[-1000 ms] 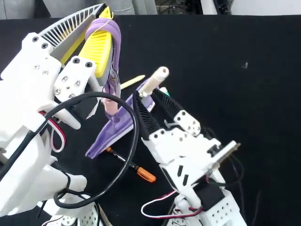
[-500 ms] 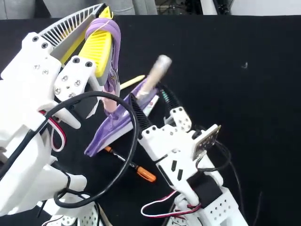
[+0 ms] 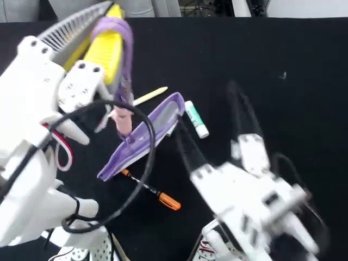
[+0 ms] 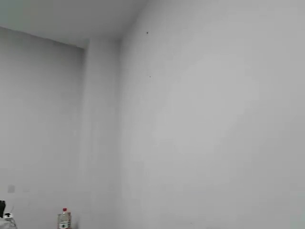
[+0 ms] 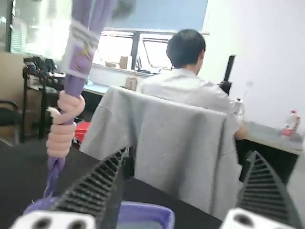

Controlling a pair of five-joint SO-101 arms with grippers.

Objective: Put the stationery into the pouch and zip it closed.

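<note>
My left gripper [image 3: 111,38], with its yellow finger, is raised at the table's back left and is shut on the purple strap of the pouch [image 3: 144,136]. The pouch hangs from it with its bottom resting on the black table and its open mouth facing up. A pink charm [image 3: 124,120] dangles from the pouch [image 5: 81,47]. My right gripper [image 3: 205,109] stands open to the right of the pouch mouth, nothing between its black fingers [image 5: 95,186]. A yellow pencil [image 3: 149,96], a white glue stick with a green cap [image 3: 196,119] and an orange-handled pen [image 3: 155,191] lie around the pouch.
The black table [image 3: 283,76] has free room at the right and back. A black cable loop [image 3: 144,179] from the left arm hangs over the pouch's near end. A chair draped with grey cloth [image 5: 162,148] stands beyond the table.
The right gripper held a cream stick over the pouch mouth; now it is open, without the stick, and has swung back to the right, uncovering the glue stick. The left arm shifted slightly.
</note>
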